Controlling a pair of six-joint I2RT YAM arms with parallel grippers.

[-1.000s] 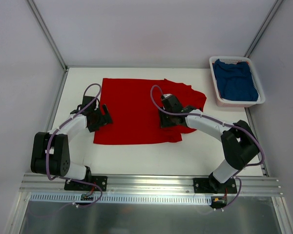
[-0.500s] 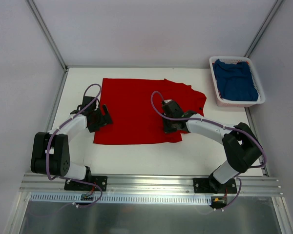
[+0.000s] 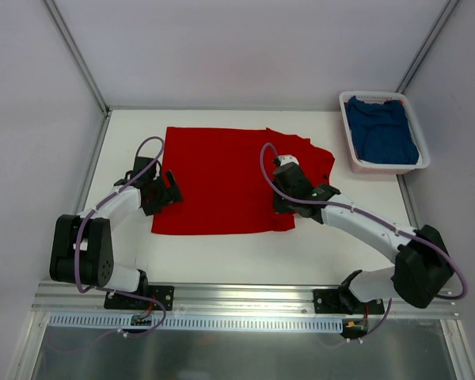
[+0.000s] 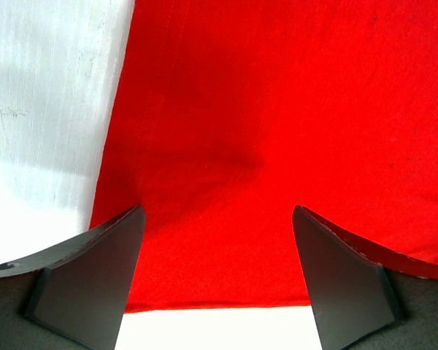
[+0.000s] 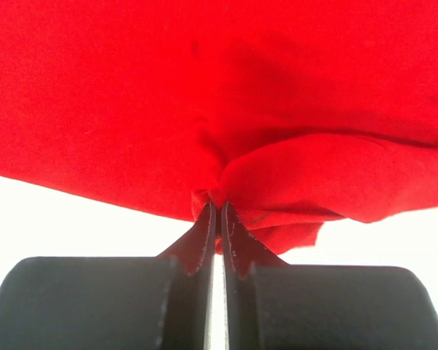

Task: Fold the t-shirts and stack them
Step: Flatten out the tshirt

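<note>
The red t-shirt (image 3: 222, 178) lies spread out on the white tabletop (image 3: 222, 253), a bit rumpled on its right side. The right gripper (image 5: 217, 210) is clenched on a bunched bit of red cloth at the shirt's near right edge. The left gripper (image 4: 215, 219) hangs over the shirt's left edge, fingers wide apart, holding nothing. The blue t-shirt (image 3: 384, 134) sits crumpled in the white basket (image 3: 347, 134) at the far right corner — well apart from the red one.

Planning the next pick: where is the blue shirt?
In the top view, the blue shirt lies in the white basket at the far right corner of the table.
</note>
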